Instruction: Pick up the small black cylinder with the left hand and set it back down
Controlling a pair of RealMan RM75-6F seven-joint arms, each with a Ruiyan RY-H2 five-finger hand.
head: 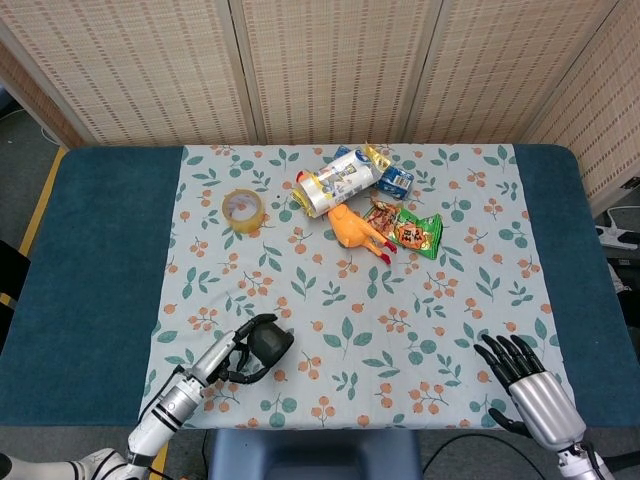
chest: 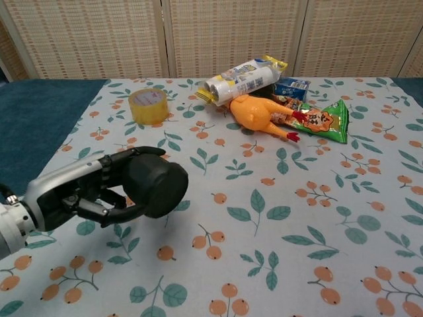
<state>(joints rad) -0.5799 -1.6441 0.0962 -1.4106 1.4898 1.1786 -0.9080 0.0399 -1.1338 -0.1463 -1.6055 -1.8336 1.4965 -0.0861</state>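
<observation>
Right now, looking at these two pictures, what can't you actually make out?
- Black cylinder: chest view, the left hand covers its near side; whether it touches the tablecloth is unclear.
- Right hand: head view, wrist cut off by the bottom edge; absent from chest view.
- Snack packet print: too small to read.

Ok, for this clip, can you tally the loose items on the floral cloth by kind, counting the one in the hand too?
Black cylinder, held by the left hand: 1
Tape roll: 1
Rubber chicken: 1
Snack packets: 2, green and silver-and-yellow
Small blue carton: 1
Total: 6
</observation>
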